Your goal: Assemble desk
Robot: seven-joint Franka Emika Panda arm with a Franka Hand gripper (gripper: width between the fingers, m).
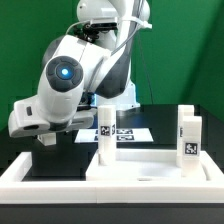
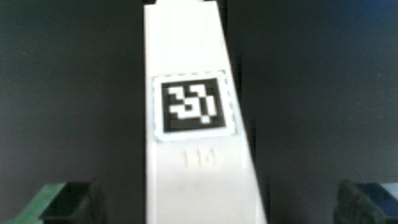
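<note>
In the wrist view a white desk leg (image 2: 196,150) with a black-and-white tag (image 2: 196,105) lies lengthwise on the black table. It sits between the fingers of my gripper (image 2: 208,205). The dark fingertips (image 2: 54,200) stand wide apart on either side of the leg, clear of it. In the exterior view the gripper (image 1: 45,135) hangs low at the left; the leg under it is mostly hidden. The white tabletop panel (image 1: 140,165) lies to the right with three legs standing upright on it, one at its left (image 1: 105,132) and two at its right (image 1: 188,135).
The low white border wall (image 1: 30,178) runs along the front and left of the work area, close below the gripper. The marker board (image 1: 128,135) lies flat behind the tabletop panel. The arm's bulky body (image 1: 70,75) fills the upper left.
</note>
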